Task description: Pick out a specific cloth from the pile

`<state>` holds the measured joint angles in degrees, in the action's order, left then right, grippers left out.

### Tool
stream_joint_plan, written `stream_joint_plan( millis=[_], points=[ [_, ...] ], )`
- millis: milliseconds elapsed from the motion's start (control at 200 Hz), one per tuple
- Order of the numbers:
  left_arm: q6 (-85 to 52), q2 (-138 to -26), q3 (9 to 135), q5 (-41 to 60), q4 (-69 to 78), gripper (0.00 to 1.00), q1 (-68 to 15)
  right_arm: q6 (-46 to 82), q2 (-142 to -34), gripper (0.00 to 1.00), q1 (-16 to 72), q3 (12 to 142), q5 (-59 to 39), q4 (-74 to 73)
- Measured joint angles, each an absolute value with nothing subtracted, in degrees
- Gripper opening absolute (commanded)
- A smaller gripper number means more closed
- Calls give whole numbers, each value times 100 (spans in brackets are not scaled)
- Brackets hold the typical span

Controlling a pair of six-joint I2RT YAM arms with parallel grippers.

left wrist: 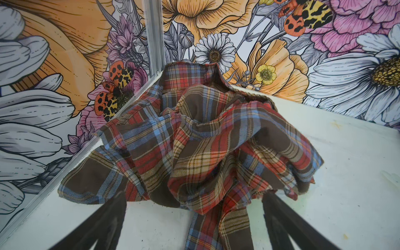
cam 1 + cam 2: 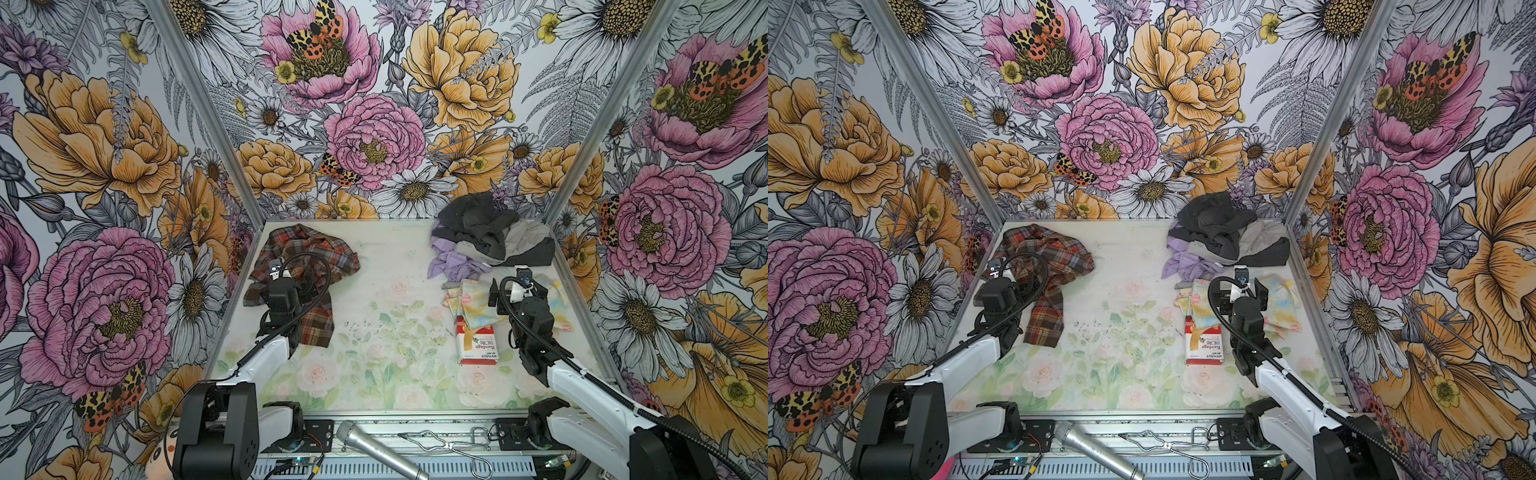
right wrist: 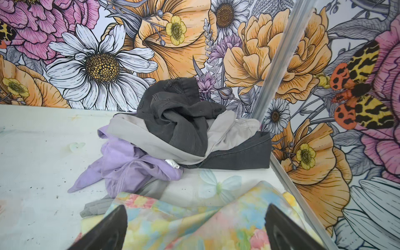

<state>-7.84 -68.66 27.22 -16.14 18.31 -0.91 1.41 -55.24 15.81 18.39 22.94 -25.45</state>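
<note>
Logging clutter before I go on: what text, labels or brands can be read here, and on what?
"Bandage": on the red and white box, upside down in both top views.
"HYNAUT": same box, nearer the front edge.
Smaller print on the box: too blurred to read.
The white tag in the pile: too small to read.

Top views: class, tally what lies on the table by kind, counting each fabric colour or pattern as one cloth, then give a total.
Patterned cloths: 2 (plaid cloth, pastel floral cloth)
Plain cloths: 3 (dark grey cloth, light grey cloth, lavender cloth)
Boxes: 1 (bandage box)
Total: 6
</note>
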Motion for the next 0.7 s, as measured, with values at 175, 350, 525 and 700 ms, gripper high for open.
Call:
stream_joint_plan(
  millis=[175,350,525,700],
  points=[
    [-589,-7109,2650,-1629,2176,99,-75,139,-5677,99,1422,1693,2292,-3079],
    [-449,-7395,2502,-1632,2646,99,-51,169,-6187,99,1214,1520,2204,-3610],
    [-386,-7728,2482,-1584,2995,99,-27,246,-6735,99,1022,1494,2036,-3994],
    [-432,-7894,2418,-1291,3638,99,244,338,-7201,99,799,1490,1966,-4281]
  ],
)
